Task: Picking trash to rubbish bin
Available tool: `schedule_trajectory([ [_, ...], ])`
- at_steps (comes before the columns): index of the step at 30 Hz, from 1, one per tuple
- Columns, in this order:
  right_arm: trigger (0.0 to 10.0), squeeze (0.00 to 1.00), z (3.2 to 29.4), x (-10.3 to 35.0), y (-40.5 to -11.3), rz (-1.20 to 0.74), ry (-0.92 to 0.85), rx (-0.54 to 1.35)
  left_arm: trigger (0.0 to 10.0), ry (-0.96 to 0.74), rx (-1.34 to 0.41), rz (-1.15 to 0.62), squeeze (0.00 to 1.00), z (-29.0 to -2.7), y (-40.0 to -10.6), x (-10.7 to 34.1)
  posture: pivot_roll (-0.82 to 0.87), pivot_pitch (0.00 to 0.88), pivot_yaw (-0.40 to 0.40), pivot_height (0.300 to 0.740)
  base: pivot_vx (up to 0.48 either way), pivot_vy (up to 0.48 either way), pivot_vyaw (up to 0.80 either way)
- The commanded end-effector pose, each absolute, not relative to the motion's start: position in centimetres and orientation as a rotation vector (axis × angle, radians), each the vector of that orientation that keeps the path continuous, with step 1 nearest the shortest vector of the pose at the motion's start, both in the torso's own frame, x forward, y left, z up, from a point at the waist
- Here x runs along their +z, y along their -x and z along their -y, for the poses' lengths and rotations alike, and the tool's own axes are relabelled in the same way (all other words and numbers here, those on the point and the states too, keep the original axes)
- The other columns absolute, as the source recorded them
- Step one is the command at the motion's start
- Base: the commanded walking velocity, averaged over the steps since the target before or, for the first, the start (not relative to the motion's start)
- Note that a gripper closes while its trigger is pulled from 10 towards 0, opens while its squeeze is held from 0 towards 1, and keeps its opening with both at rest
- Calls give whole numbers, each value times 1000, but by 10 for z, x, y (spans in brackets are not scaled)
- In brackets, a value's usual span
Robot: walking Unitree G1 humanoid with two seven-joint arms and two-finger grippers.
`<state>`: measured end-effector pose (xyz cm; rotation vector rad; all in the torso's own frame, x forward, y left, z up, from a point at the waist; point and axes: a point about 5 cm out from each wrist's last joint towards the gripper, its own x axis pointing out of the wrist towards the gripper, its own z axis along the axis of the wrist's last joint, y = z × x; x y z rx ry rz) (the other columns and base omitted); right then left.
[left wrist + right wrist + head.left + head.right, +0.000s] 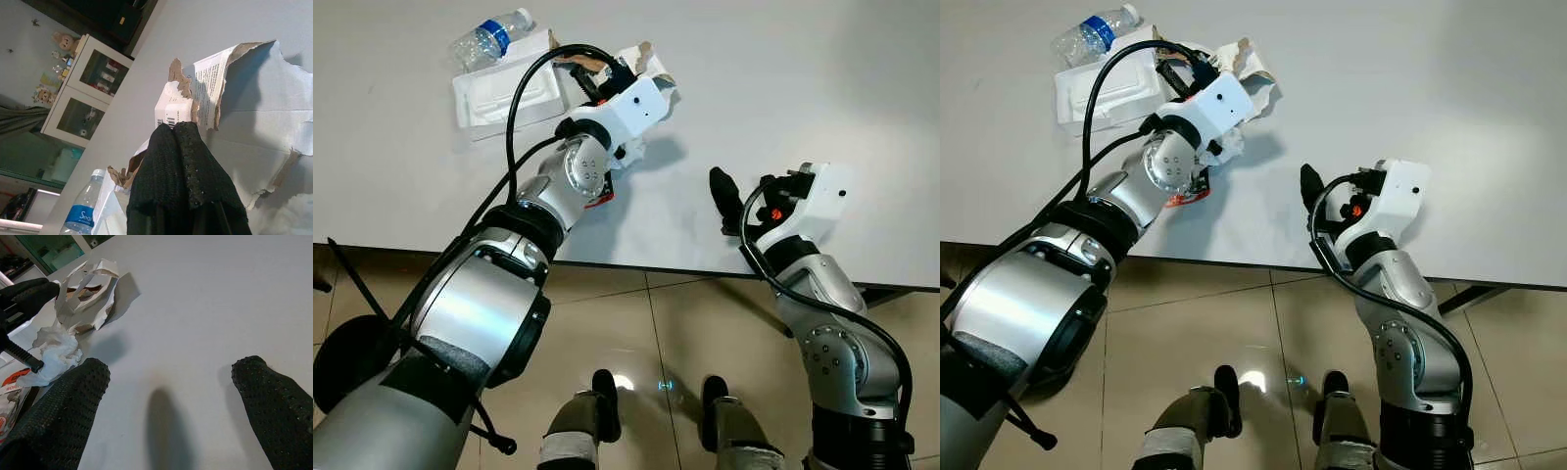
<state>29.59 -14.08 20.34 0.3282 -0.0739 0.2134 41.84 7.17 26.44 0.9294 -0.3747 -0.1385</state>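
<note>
None of the trash looks binned yet, judging by what lies on the bench [822, 88]: a torn cardboard box [244, 112], a plastic bottle [491, 37], a white foam tray [504, 93], a crumpled tissue [56, 355] and a red-printed wrapper [10, 391] all sit in one cluster. Left gripper [182, 128] reaches into that cluster, jaws pressed together right at the torn box flap; whether any cardboard is pinched, I cannot tell. Right gripper [171, 382] hovers over bare bench near the edge, jaws spread wide, holding nothing. Every piece is left to carry.
</note>
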Motion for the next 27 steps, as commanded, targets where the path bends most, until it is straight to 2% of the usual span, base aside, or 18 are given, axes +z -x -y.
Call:
schedule_trajectory([
  [1, 10000, 0, 143, 188, -295, -2, -336, 191, 0, -950, -127, 371, 0, -75, -419, 265, -93, 388, 140, 740, 0, 0, 0],
  [18, 10000, 0, 142, 187, -295, -1, -336, 193, 0, -940, -140, 365, 0, -73, -419, 264, -92, 380, 142, 740, 0, 0, 0],
  [19, 10000, 0, 142, 187, -295, -2, -335, 194, 0, -821, -162, 313, 0, -74, -419, 260, -92, 377, 141, 740, 0, 0, 0],
  [20, 10000, 0, 142, 187, -296, -2, -335, 195, 8471, -748, -167, 288, 0, -75, -420, 260, -92, 378, 141, 740, 0, 0, 0],
  [21, 10000, 0, 142, 187, -296, -2, -335, 195, 8471, -748, -167, 288, 0, -75, -420, 260, -92, 378, 141, 740, 0, 0, 0],
  [22, 10000, 0, 142, 187, -296, -2, -334, 195, 10000, -669, -170, 264, 0, -76, -421, 261, -94, 376, 141, 740, 0, 0, 0],
  [27, 10000, 0, 142, 187, -296, -2, -333, 196, 10000, -611, -156, 282, 0, -78, -422, 275, -94, 374, 142, 740, 0, 0, 0],
])
